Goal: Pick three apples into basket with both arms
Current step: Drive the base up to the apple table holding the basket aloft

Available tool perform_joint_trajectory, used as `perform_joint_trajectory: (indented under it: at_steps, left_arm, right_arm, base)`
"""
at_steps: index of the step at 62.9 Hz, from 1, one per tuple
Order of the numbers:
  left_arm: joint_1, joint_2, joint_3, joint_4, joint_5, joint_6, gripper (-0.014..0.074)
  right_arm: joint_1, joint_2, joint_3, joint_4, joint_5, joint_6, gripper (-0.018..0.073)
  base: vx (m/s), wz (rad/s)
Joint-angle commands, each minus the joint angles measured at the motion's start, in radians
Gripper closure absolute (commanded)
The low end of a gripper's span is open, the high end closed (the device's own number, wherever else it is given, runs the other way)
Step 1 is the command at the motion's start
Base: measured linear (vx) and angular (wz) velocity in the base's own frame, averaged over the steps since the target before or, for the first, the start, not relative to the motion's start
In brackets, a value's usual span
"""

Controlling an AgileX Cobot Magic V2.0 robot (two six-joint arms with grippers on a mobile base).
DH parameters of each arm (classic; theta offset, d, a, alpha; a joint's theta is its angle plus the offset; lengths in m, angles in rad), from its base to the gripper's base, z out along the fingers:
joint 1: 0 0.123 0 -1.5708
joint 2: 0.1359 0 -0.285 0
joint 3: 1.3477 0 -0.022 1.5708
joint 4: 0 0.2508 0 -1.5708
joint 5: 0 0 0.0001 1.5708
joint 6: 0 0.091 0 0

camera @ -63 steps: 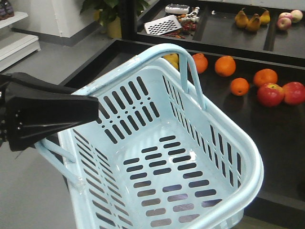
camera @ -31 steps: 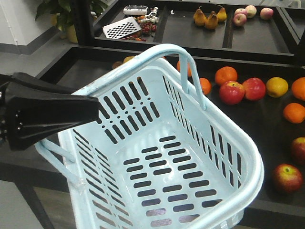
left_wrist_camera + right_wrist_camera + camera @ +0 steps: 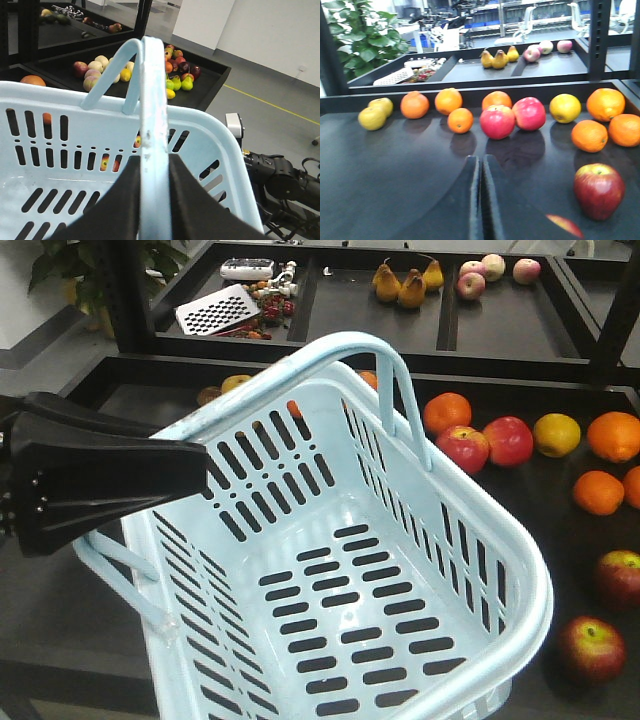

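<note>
Left gripper [image 3: 152, 161] clamps handle [image 3: 150, 75] of basket [image 3: 520, 570], holding it (empty so far) by near table [image 3: 395, 165] edge for loading. Right gripper [image 3: 481, 165] pinched closed w/ nothing held; dark-red apples [image 3: 591, 648] lie near right.

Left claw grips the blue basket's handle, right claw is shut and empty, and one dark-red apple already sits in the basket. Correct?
Not the apple part. The front view shows the basket with a bare slotted bottom; the dark-red apples lie outside on the black shelf. The left claw does grip the handle, and the right claw is shut and empty.
</note>
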Motion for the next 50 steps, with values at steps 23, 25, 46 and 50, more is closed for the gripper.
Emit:
perform_joint_trajectory:
  at_steps: [23,25,46,50]
  left_arm:
    - [-0.002,-0.019,-0.027,0.050,0.032,-0.001,0.0603]
    - [-0.002,-0.019,-0.027,0.050,0.032,-0.001,0.0603]
    - [-0.002,-0.019,-0.027,0.050,0.032,-0.001,0.0603]
    - [-0.002,-0.019,-0.027,0.050,0.032,-0.001,0.0603]
  right_arm:
    - [-0.007,-0.013,0.012,-0.010,-0.076,-0.001,0.0566]
    - [-0.007,-0.013,0.012,-0.010,-0.076,-0.001,0.0566]
    - [-0.007,-0.013,0.012,-0.010,-0.076,-0.001,0.0566]
    - [-0.007,-0.013,0.012,-0.010,-0.076,-0.001,0.0566]
  base:
    - [0.16,-0.16]
    - [0.15,-0.16]
    - [0.13,-0.17]
    - [0.10,-0.16]
